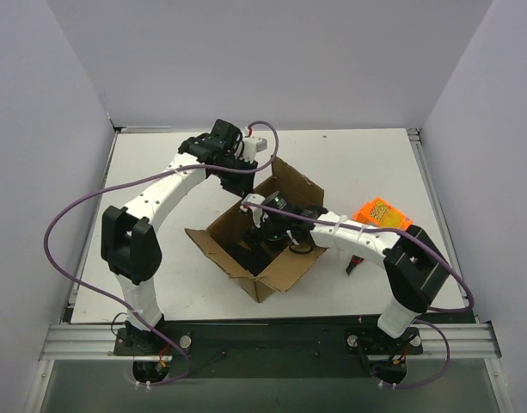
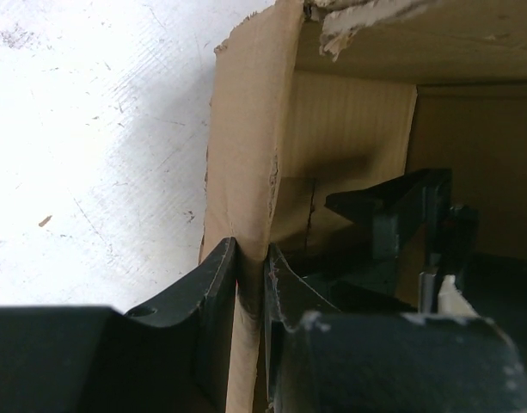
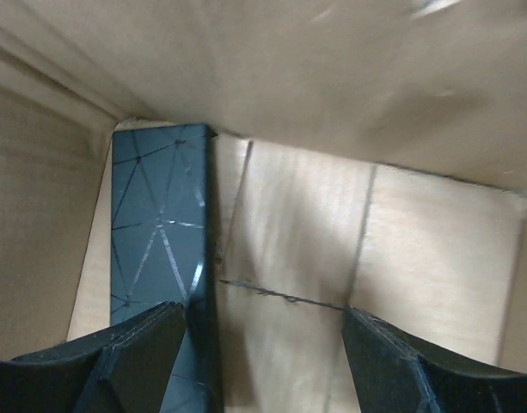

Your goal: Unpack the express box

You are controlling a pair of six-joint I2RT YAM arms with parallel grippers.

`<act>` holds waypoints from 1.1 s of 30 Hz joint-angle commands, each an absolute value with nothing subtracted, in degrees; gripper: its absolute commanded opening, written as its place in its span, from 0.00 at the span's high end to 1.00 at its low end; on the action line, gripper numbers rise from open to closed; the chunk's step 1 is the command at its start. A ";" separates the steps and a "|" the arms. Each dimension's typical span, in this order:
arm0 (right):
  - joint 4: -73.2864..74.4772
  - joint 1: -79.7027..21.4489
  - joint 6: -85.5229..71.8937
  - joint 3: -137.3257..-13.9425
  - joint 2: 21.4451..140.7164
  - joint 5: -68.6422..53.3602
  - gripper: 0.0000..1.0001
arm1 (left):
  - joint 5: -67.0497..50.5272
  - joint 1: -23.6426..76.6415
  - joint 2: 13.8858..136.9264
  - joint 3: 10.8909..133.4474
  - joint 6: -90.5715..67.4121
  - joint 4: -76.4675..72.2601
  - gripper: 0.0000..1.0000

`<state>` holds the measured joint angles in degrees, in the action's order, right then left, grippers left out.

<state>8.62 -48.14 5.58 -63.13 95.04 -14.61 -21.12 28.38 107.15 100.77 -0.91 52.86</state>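
The express box (image 1: 280,271) is a brown cardboard box standing open mid-table with its flaps spread. My left gripper (image 1: 256,165) is at its far side, shut on the edge of a cardboard wall (image 2: 246,155); the fingers (image 2: 213,292) pinch the board from both sides. My right gripper (image 1: 261,237) reaches down inside the box and is open, its fingers (image 3: 143,353) apart above the box floor (image 3: 332,241). A dark blue flat package (image 3: 160,215) with a triangle pattern lies against the inner left wall, right by my left-hand finger. The right gripper (image 2: 401,224) also shows in the left wrist view.
An orange packet (image 1: 382,213) lies on the white table (image 1: 160,172) right of the box, beside my right arm. A small dark object (image 1: 353,265) lies near the right arm's elbow. Grey walls enclose the table on three sides.
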 commanded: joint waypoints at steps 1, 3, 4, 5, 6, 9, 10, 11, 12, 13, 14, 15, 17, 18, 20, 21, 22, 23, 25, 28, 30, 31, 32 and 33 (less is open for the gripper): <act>3.43 -51.15 2.11 -61.08 93.95 -7.42 0.25 | -22.85 28.30 104.24 100.37 -3.78 49.83 1.00; 1.42 -51.76 2.11 -60.47 94.04 -4.59 0.25 | -23.20 28.30 104.33 100.11 -3.69 49.83 1.00; 0.45 -51.77 3.50 -59.51 94.22 -3.70 0.25 | -23.46 28.30 104.24 99.93 -3.69 49.83 1.00; -1.74 -51.85 4.04 -59.24 94.74 -4.13 0.25 | -23.73 28.39 104.24 99.76 -3.69 49.83 1.00; -2.02 -51.77 4.48 -59.15 96.40 -5.09 0.25 | -23.82 28.30 104.24 99.41 -3.95 49.66 1.00; -2.46 -52.20 7.73 -58.89 99.83 -8.17 0.25 | -24.78 28.48 104.41 99.75 -4.48 49.48 1.00; -2.72 -52.38 8.60 -58.71 100.80 -7.91 0.26 | -24.87 28.56 104.41 99.84 -4.48 49.48 1.00; -3.86 -52.47 9.74 -58.19 101.68 -6.43 0.27 | -24.96 28.56 104.50 100.02 -4.40 49.48 1.00; -4.39 -52.56 10.19 -58.10 103.26 -5.46 0.33 | -24.96 28.56 104.50 100.19 -4.39 49.57 1.00; -5.26 -52.47 10.63 -58.10 103.79 -5.10 0.38 | -24.96 28.56 104.50 100.20 -4.31 49.66 1.00; -5.62 -52.47 12.11 -58.10 104.23 -5.10 0.45 | -25.05 28.48 104.59 100.11 -4.31 49.75 1.00; -5.71 -52.47 12.74 -58.36 104.50 -5.79 0.56 | -25.14 28.48 104.50 99.93 -4.39 49.75 1.00; -4.84 -52.12 13.09 -59.67 104.59 -6.06 0.69 | -25.49 28.39 104.33 99.23 -4.48 49.75 1.00; -4.40 -51.86 13.10 -60.11 104.15 -6.50 0.75 | -25.49 28.39 104.07 98.97 -4.48 49.66 1.00; -3.26 -50.98 13.10 -60.55 102.93 -7.47 0.90 | -25.40 28.30 103.89 98.61 -4.39 49.57 1.00; -2.73 -50.63 12.92 -60.82 102.31 -8.86 0.93 | -25.31 28.21 103.80 98.61 -4.39 49.66 1.00; -1.33 -49.93 12.92 -60.99 101.52 -9.05 0.96 | -25.23 28.13 103.80 98.79 -4.22 49.66 1.00; -0.71 -49.57 12.83 -61.08 99.69 -9.14 0.99 | -24.88 27.95 103.71 98.79 -4.04 49.66 1.00; 1.91 -48.52 13.01 -61.26 97.22 -9.67 1.00 | -24.44 27.86 103.45 98.88 -3.61 49.66 1.00; 5.00 -46.15 12.92 -61.61 91.77 -11.50 1.00 | -23.47 27.77 102.75 98.44 -3.43 49.40 1.00; 5.80 -44.56 13.09 -61.18 88.25 -12.13 1.00 | -22.94 27.69 101.87 98.09 -3.43 49.04 1.00; 6.24 -44.21 13.79 -60.82 87.29 -12.48 1.00 | -22.77 27.69 101.52 98.09 -3.60 48.87 1.00; 6.50 -44.12 14.15 -60.56 85.97 -12.92 1.00 | -22.68 27.69 101.17 98.00 -3.78 48.43 1.00; 6.85 -43.86 14.59 -60.21 85.44 -13.62 1.00 | -22.68 27.69 100.29 97.91 -4.04 48.17 1.00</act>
